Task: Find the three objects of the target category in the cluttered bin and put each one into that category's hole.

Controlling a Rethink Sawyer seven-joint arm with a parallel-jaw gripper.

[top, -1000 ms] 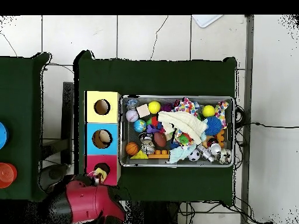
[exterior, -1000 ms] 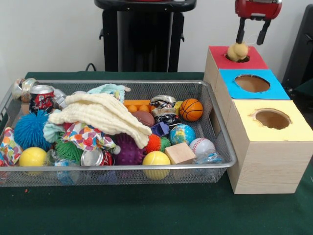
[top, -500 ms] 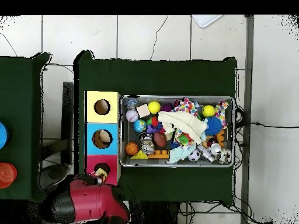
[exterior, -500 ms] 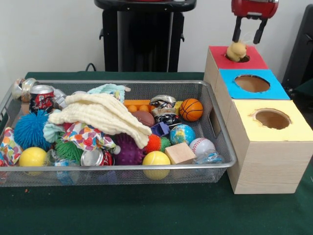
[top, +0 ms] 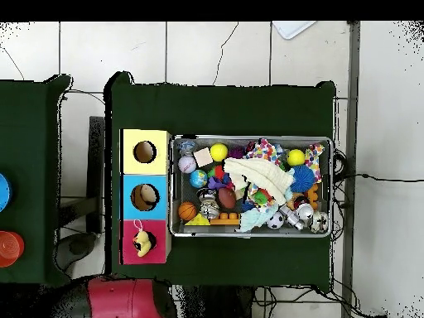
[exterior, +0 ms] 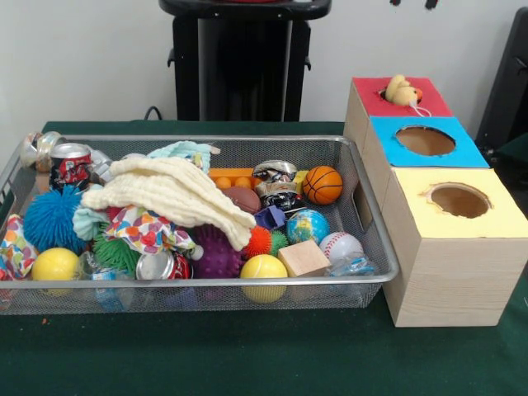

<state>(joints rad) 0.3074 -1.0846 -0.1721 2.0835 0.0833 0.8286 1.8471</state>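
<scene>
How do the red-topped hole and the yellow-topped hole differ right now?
The red-topped hole has a small yellow duck toy sitting in its mouth; the yellow-topped hole is open, with nothing showing in it. In the front view the red one lies farthest back in the row of boxes, and the yellow one is nearest the camera. Both are round cutouts in coloured tops on pale wood-look boxes.

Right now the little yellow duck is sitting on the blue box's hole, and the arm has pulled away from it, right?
Not quite. The yellow duck sits on the red box, over its hole, not the blue box. Both the front and overhead views show it. The arm has indeed pulled away: only the gripper tips show at the top edge.
</scene>
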